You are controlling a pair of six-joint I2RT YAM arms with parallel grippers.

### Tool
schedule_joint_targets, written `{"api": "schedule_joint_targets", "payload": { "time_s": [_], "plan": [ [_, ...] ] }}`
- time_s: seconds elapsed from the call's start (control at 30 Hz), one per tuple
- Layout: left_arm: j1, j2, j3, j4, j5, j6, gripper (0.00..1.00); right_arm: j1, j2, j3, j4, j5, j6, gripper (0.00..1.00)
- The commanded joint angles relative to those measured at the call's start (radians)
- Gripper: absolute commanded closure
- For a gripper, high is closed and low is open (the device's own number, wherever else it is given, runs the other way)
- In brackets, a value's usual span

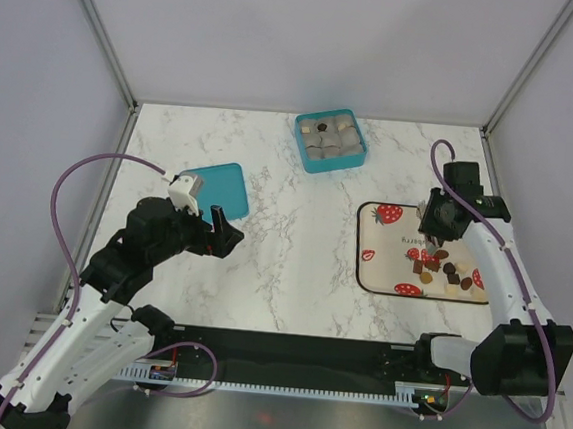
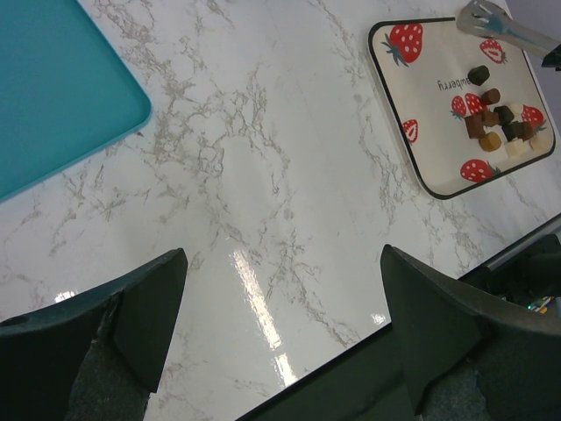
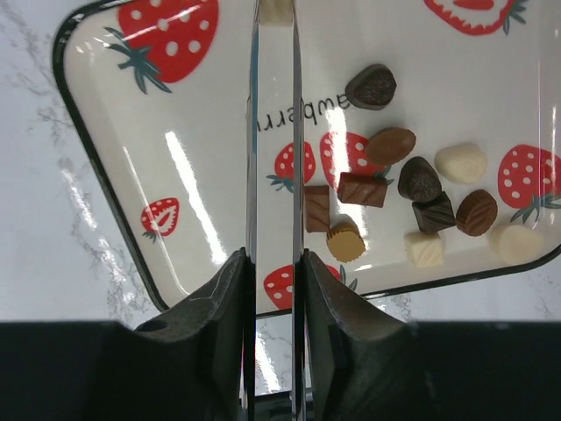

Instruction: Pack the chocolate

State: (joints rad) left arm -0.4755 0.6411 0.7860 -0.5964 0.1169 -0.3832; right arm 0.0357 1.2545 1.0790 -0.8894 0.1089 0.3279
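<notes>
Several tiny chocolates (image 1: 444, 270), dark brown, tan and whitish, lie in a cluster on the strawberry-print tray (image 1: 383, 255). They also show in the right wrist view (image 3: 412, 189) and the left wrist view (image 2: 501, 124). My right gripper (image 1: 435, 219) (image 3: 274, 263) is shut on metal tongs (image 3: 253, 132), whose arms reach over the tray to the left of the chocolates. The tongs also show in the left wrist view (image 2: 501, 21). My left gripper (image 1: 227, 231) (image 2: 280, 263) is open and empty above bare marble.
A teal square box (image 1: 329, 141) with grey compartments stands at the back centre, with one dark piece (image 1: 321, 128) in it. Its flat teal lid (image 1: 218, 189) (image 2: 53, 88) lies beside my left gripper. The table's front edge (image 2: 421, 311) is close below it.
</notes>
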Motion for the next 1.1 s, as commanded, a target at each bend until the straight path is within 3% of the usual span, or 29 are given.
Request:
{"api": "schedule_joint_targets", "payload": {
  "time_s": [0.0, 0.17, 0.43, 0.73, 1.07],
  "plan": [
    [-0.002, 0.002, -0.001, 0.02, 0.018, 0.033, 0.01, 0.049, -0.024, 0.105, 0.01, -0.015, 0.017, 0.7],
    [-0.002, 0.008, -0.001, 0.021, 0.017, 0.033, 0.01, 0.173, 0.048, 0.258, 0.015, 0.005, 0.049, 0.7],
    [-0.002, 0.006, -0.004, 0.021, 0.012, 0.032, 0.01, 0.305, 0.323, 0.554, 0.07, 0.031, 0.043, 0.7],
    [-0.002, 0.006, -0.002, 0.021, 0.004, 0.033, 0.01, 0.366, 0.608, 0.835, 0.093, 0.106, -0.006, 0.69],
    [0.0, 0.011, -0.002, 0.021, 0.009, 0.033, 0.01, 0.371, 0.795, 0.949, 0.142, 0.183, -0.052, 0.69]
  ]
}}
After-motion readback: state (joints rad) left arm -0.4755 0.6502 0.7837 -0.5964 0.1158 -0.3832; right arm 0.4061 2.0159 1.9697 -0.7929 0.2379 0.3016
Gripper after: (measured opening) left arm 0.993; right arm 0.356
